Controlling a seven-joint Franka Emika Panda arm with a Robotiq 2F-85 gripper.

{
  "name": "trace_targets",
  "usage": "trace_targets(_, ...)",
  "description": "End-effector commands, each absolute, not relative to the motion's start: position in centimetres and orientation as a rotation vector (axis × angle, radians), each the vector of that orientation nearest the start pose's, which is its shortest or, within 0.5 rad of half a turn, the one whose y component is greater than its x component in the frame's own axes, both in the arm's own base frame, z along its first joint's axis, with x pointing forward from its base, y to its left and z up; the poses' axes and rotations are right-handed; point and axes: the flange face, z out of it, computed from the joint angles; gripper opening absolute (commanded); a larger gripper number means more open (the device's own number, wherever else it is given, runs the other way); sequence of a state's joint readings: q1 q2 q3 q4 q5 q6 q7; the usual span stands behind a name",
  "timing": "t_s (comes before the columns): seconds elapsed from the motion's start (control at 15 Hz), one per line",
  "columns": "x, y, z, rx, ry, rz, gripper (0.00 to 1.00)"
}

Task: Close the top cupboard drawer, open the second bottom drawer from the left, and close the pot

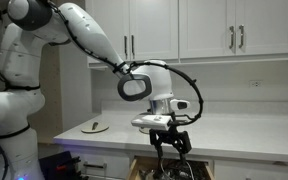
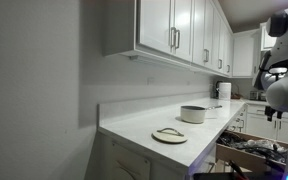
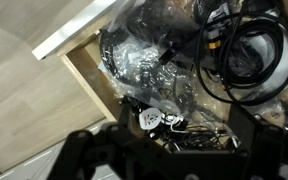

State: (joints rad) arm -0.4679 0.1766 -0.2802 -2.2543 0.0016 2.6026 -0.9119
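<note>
My gripper hangs open and empty just above an open top drawer under the counter. The drawer also shows in an exterior view. In the wrist view my dark fingers frame the drawer's light wood wall and its load of black cables and crumpled plastic. The small cream-white pot stands on the counter by the wall; I cannot tell whether it is covered. A flat round disc lies on the counter in front of it, also seen in the other view. The tall white cupboard doors all look shut.
The white counter runs along the wall under the cupboards. A white paper towel roll stands at the counter's far end. My arm's body fills one side of the view.
</note>
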Motion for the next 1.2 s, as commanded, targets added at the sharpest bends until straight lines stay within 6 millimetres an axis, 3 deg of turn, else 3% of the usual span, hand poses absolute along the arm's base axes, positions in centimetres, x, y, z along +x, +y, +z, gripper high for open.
trace_targets(0.0, 40.0, -32.8, 30.9, -3.288, -0.382, -0.093, 1.0)
trace_targets(0.13, 39.7, -30.2, 29.9, -3.277, -0.445, -0.056, 1.0)
trace_targets(0.27, 39.3, -29.0, 28.4, -3.264, -0.438, -0.027, 1.0)
trace_targets(0.33, 40.2, -30.4, 28.7, -3.258, -0.451, -0.02, 1.0)
trace_targets(0.87, 39.9, -30.4, 28.4, -3.255, -0.438, -0.011, 1.0)
trace_targets(1.13, 43.6, -22.4, 27.6, -3.178, -0.825, -0.015, 1.0)
